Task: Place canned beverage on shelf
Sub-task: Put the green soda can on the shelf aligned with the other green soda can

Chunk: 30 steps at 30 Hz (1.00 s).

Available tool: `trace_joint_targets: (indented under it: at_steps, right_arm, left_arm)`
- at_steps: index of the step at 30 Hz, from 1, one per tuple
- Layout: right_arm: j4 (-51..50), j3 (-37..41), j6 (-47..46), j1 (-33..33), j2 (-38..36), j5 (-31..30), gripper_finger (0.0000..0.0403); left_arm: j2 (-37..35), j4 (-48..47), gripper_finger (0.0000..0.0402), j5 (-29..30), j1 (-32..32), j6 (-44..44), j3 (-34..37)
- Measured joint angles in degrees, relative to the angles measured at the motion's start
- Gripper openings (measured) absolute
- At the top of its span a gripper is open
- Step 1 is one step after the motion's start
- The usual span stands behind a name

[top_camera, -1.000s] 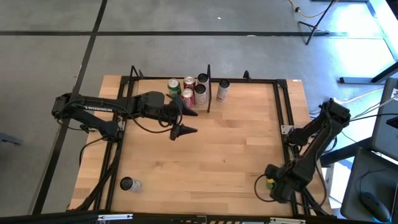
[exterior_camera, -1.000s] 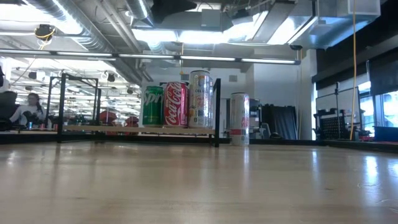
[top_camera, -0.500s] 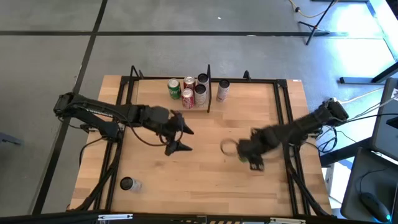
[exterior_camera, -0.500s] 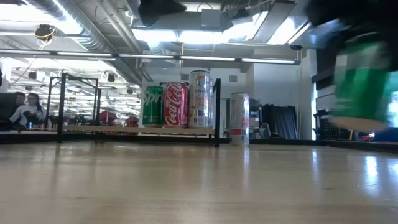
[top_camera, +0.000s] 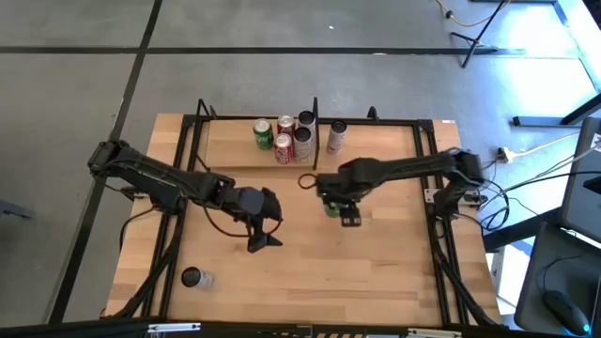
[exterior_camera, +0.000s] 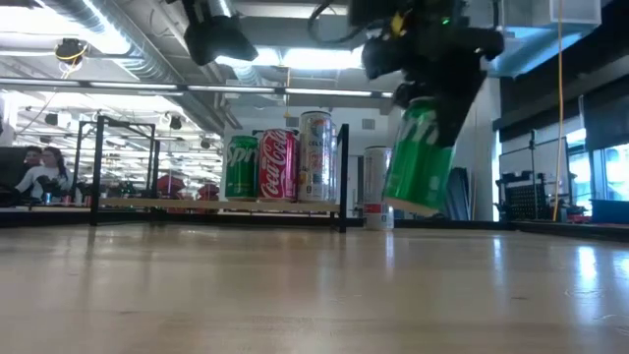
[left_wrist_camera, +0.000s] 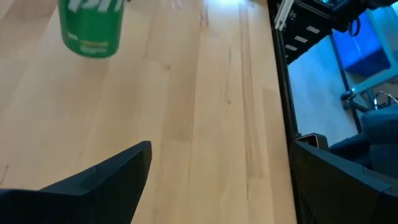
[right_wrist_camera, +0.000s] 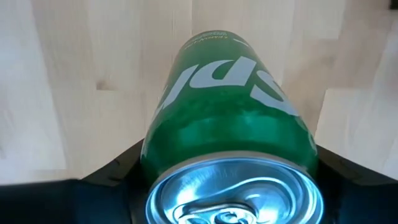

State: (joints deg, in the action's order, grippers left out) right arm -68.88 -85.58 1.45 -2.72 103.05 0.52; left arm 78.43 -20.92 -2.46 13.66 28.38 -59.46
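A green soda can [exterior_camera: 421,157] hangs above the middle of the table, with my right gripper [top_camera: 338,203] shut on it from above. My left gripper [top_camera: 260,228] hovers open left of it and nearer the near edge. Nothing is between its fingers, and its wrist view shows the green can [left_wrist_camera: 91,25] ahead. The shelf [top_camera: 230,148] runs along the table's far side, a light-wood ledge in black rods. Several cans [top_camera: 284,137] stand on it left of the black divider post [top_camera: 315,131]. One white can [top_camera: 336,137] stands right of the post. My right gripper pinches the green can's side wall [right_wrist_camera: 163,146] near its top rim between the two fingers [right_wrist_camera: 115,171], one on either side. The fingers point down from above. The can hangs below them, lifted clear of the table and tilted.
A lone can [top_camera: 192,278] stands near the table's front left corner. Black frame rods [top_camera: 430,169] run along the table's left and right sides. Bare wood lies between the grippers and the shelf. People sit in the room far behind the table [exterior_camera: 39,172].
My right gripper has swung from the table's near right corner toward the middle, carrying the green can and rolling its wrist. My left gripper has moved toward the near edge and lower, tipping further down, and stays open.
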Motion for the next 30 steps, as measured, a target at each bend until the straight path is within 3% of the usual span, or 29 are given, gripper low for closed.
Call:
trace_joint_targets:
  at_steps: [7,16,18,24,30]
  right_arm:
    - [0.4,-3.7,3.4,0.1,6.7,3.1,0.0272]
    - [1.5,-3.9,3.5,0.1,8.2,3.2,0.0272]
    - [2.6,-3.8,3.5,0.1,8.2,3.2,0.0287]
    - [3.8,-3.7,3.2,0.1,8.1,3.2,0.0385]
    - [2.2,-3.6,3.1,0.1,6.1,4.4,0.0357]
  left_arm:
    - [0.0,1.3,0.0373,-0.1,0.2,0.0,0.0]
    - [0.0,1.5,0.0373,-0.1,0.8,0.0,0.0]
    - [0.0,1.5,0.0373,0.0,0.8,0.0,0.0]
    - [0.0,1.7,0.0373,0.0,0.8,0.0,0.0]
    - [0.0,1.7,0.0373,3.1,0.8,0.0,0.0]
